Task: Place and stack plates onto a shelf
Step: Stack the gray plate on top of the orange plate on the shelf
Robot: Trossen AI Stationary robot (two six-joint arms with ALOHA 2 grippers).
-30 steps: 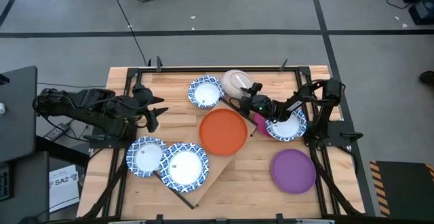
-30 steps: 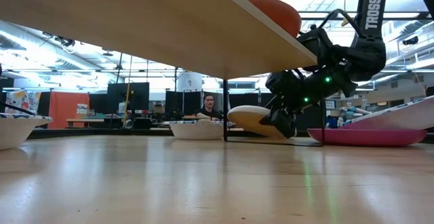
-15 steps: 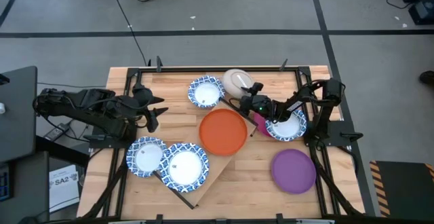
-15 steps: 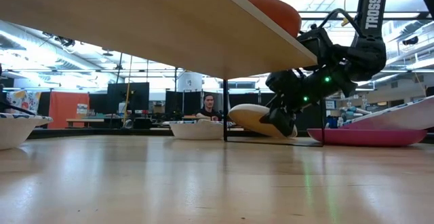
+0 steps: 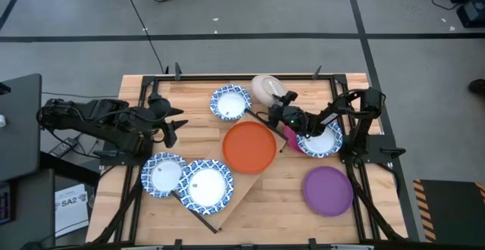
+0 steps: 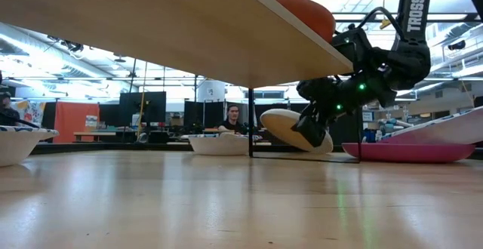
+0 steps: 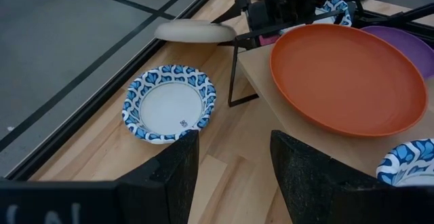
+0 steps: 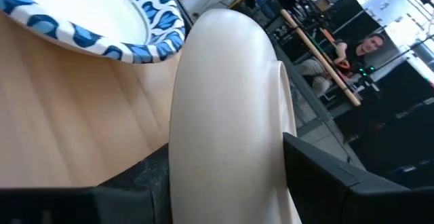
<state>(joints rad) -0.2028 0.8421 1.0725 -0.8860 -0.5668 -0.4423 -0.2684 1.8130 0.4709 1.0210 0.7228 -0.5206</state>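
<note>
Lifted since a moment ago, the round beige plate (image 6: 290,129) now tilts, one edge off the wooden tabletop (image 6: 226,196), pinched by the right gripper (image 6: 315,125) beside the light-wood shelf (image 5: 241,176); left gripper (image 7: 232,163) waits open

Wooden tabletop (image 5: 197,140) inside a black metal frame (image 5: 242,76). Grey floor (image 5: 242,7) around it. Seated person (image 6: 232,119) beyond the far edge.

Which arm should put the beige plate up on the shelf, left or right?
Right. The right gripper is already shut on the beige plate, tilted off the table beside the shelf. The left gripper sits open and apart at the table's left.
</note>
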